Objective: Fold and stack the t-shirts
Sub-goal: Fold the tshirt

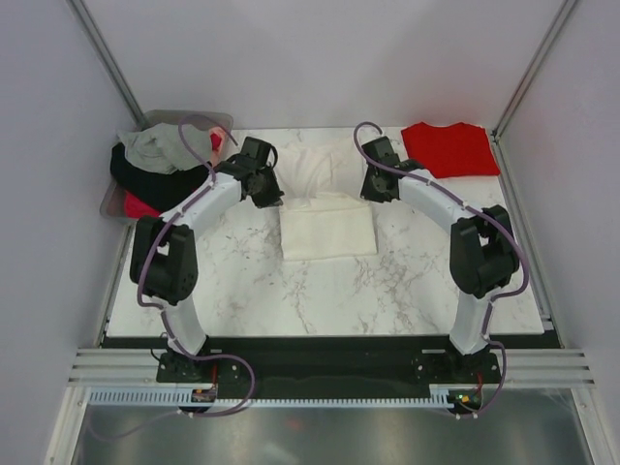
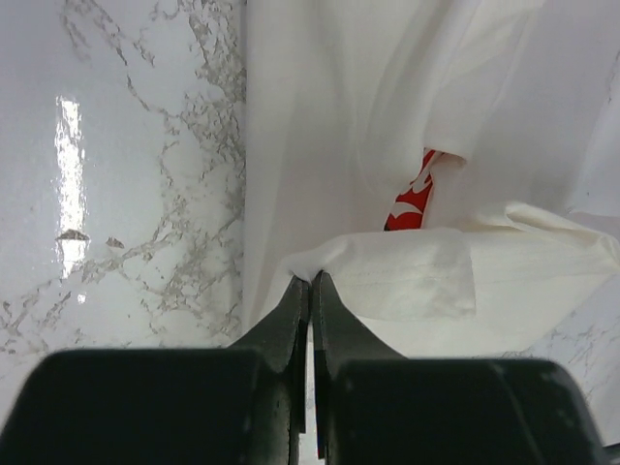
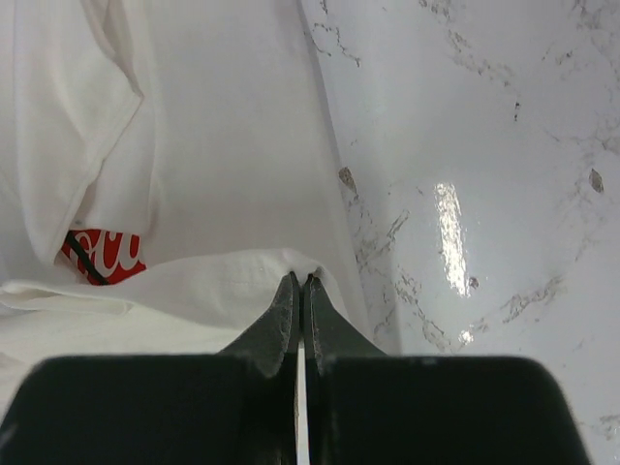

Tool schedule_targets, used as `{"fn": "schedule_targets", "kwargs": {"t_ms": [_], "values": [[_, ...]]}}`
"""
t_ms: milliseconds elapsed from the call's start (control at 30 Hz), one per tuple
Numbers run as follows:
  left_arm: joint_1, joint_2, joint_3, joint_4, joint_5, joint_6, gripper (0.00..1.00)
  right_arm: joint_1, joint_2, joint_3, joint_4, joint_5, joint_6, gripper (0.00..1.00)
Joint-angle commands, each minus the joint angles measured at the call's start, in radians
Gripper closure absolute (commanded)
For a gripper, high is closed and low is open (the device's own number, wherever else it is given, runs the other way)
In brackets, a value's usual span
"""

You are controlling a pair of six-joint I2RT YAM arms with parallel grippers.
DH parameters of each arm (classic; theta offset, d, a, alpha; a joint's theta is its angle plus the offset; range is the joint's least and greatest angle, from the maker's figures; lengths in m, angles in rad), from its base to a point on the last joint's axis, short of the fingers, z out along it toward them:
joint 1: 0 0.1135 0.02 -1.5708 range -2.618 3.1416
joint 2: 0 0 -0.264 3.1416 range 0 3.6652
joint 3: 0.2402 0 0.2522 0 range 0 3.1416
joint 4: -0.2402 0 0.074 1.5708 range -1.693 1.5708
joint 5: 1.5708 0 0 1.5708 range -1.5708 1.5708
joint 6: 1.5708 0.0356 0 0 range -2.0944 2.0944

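1. Marble table (image 1: 242,281) holds the red tee (image 1: 450,148), folded, far right.
2. Left tool (image 2: 310,283) and right tool (image 3: 302,281) both pinch the cream tee (image 1: 327,232) mid-table, half folded.
3. Stacking remains, likely.

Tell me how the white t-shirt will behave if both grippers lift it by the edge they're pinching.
Probably floppy: the white t-shirt drapes in soft folds and creases, so it should sag between the left gripper and right gripper. Likely light, since thin fingertip pinches seem to hold it. It may slide easily on the glossy marble table.
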Motion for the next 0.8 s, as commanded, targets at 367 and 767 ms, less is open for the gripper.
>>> {"fn": "schedule_targets", "kwargs": {"t_ms": [367, 767], "values": [[0.066, 0.229, 0.158, 0.019, 0.041, 0.086, 0.84, -0.067, 0.202, 0.175, 0.027, -0.036, -0.052, 1.0], [0.132, 0.133, 0.34, -0.209, 0.128, 0.119, 0.32, -0.047, 0.019, 0.214, -0.047, -0.079, -0.041, 0.25]]}}
